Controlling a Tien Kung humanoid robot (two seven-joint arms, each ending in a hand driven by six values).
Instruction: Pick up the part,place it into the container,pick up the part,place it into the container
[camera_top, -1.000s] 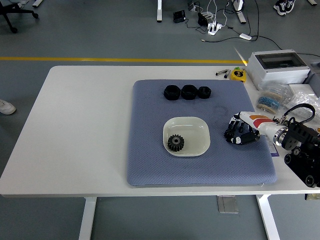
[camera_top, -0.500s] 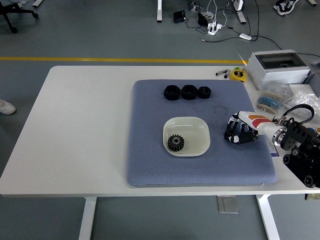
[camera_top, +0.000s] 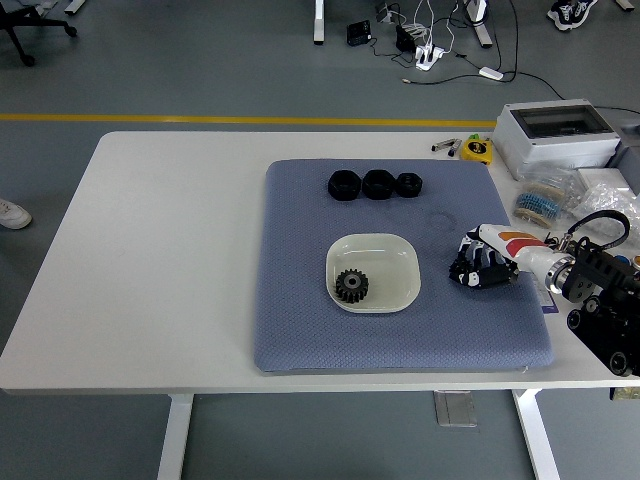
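Black gear (camera_top: 351, 284) already sits in the dish (camera_top: 398, 258). Right hand (camera_top: 482, 266) curled around another, beside it; next that part goes in the dish.

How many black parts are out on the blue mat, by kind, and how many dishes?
Black gear, in the dish: 1
Black round parts in a row at the mat's far edge: 3
Pale dish: 1
Total: 5

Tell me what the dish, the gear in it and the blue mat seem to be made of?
Dish: glossy pale plastic or ceramic, with smooth shiny walls. Gear: matte black, perhaps plastic or dark metal; hard to tell. Mat: soft grey-blue foam or fabric, judging by its fine dimpled texture.
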